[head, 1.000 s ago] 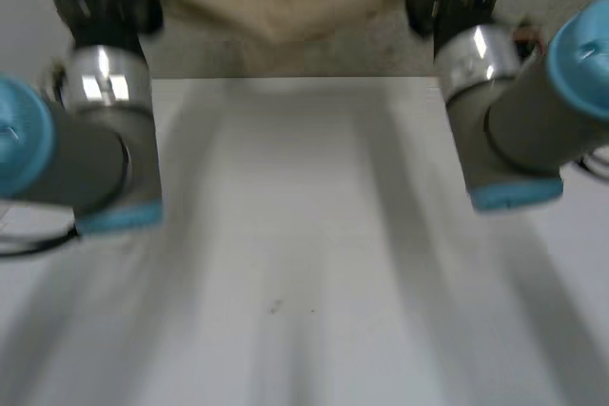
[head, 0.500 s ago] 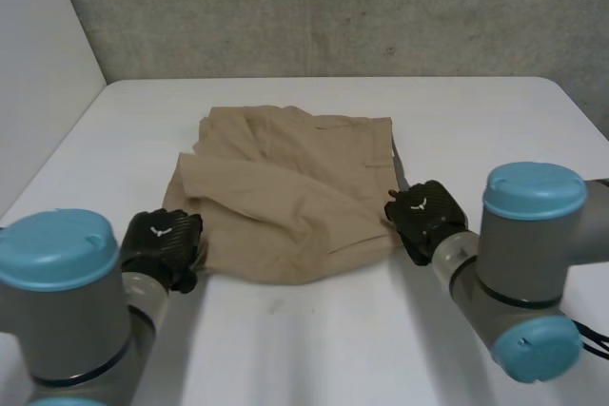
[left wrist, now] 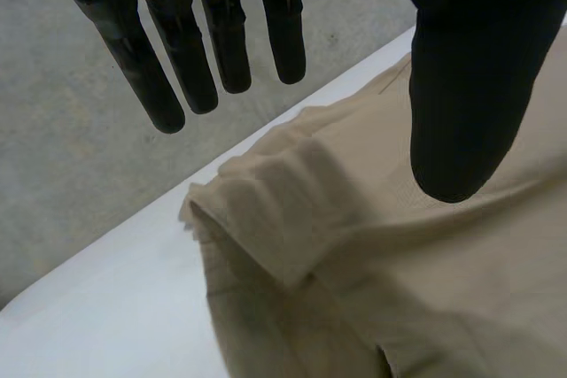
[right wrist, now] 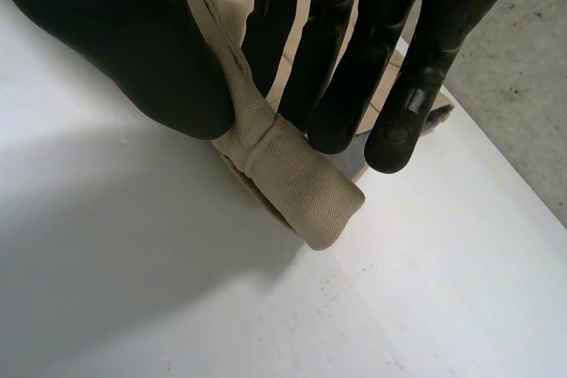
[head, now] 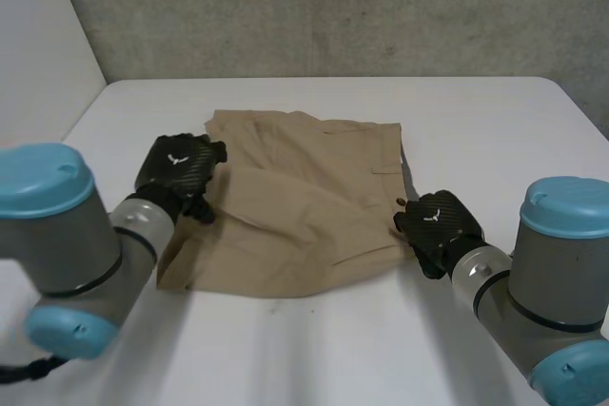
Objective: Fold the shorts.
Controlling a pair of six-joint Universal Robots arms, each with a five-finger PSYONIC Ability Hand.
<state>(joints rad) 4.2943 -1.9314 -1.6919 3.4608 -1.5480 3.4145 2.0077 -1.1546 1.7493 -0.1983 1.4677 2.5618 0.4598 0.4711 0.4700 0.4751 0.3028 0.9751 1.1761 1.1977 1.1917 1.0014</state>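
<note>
The shorts [head: 304, 206] are seen lying rumpled at the middle of the bench [head: 495, 130], the long axis judged to run roughly 12 to 6; the right hand [head: 438, 225] is set at the 4 o'clock corner, a thick hem pinched between thumb and fingers [right wrist: 341, 68]; the left hand [head: 176, 170] is held over the 10 o'clock edge, fingers [left wrist: 142, 68] straight and spread, nothing gripped; the cloth lies at 3 o'clock of it, so a grasp there is judged due next.

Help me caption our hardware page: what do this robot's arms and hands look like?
Both arms, the left arm and right arm, are thick grey cylinders with round light-blue caps. The left hand and right hand are black, with a woven-looking back bearing a small white emblem, slender rod-like fingers and a broad thumb.
</note>
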